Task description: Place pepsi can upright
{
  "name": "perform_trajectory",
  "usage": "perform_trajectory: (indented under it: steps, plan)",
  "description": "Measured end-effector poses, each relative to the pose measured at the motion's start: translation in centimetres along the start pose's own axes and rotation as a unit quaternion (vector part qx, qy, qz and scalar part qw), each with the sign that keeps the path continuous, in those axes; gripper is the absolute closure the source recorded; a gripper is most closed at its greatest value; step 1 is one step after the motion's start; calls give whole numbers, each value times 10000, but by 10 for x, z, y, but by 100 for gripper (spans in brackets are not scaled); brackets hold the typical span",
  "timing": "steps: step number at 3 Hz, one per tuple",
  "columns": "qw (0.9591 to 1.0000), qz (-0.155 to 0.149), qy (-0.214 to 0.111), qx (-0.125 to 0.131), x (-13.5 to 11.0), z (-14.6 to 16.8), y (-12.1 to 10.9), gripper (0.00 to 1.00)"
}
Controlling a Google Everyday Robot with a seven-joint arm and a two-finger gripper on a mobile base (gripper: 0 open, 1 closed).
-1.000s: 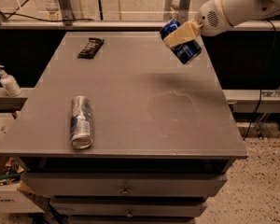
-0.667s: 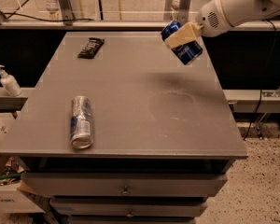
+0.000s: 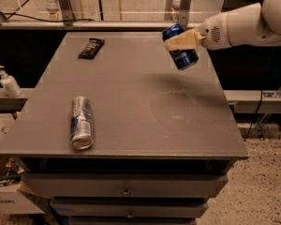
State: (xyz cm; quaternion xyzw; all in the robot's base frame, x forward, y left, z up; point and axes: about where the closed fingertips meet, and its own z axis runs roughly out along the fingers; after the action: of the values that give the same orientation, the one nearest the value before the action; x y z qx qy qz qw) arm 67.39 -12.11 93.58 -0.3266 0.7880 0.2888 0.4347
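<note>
Starting at the far left: finding a white pump bottle (image 3: 8,82) standing upright on a low ledge (image 3: 18,99) beside the table (image 3: 131,139), well apart from everything on the tabletop. Looking just below that: catching part of a cardboard box (image 3: 9,203) sitting on the ground by the table's front left corner.

Moving onto the grey top: meeting a long silver-and-blue can (image 3: 82,122) lying on its side near the front left edge, with one end pointing toward the front. Glancing farther back: spotting a dark snack bar (image 3: 91,48) lying flat near the far left corner, well apart from that can. Dropping under the top: noting drawers (image 3: 126,190) with small handles running down the front.

Continuing right: reaching the pepsi can (image 3: 185,60), dark blue, hanging in the air over the far right part of the table, tilted with its top leaning up and to the left, not touching the surface. Seeing the gripper (image 3: 177,40) grasping it across the middle, with one beige finger (image 3: 182,41) pressing against its side. Noticing a soft shadow (image 3: 173,83) lying on the tabletop below.

Following the white arm (image 3: 243,25) out to the right edge. Ending low on the right with a dark cable (image 3: 257,118) hanging above the speckled floor (image 3: 262,186).
</note>
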Motion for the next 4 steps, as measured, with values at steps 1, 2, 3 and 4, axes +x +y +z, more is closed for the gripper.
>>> perform_trajectory:
  steps: [1, 2, 3, 4]
  plan:
    - [9968, 146, -781, 20, 3, -4, -5, 100]
    - [9892, 262, -1444, 53, -1, -10, -17, 100]
    - [9809, 338, -1917, 11, -6, -5, -27, 100]
    - [9736, 195, -2261, -234, -15, 9, -26, 100]
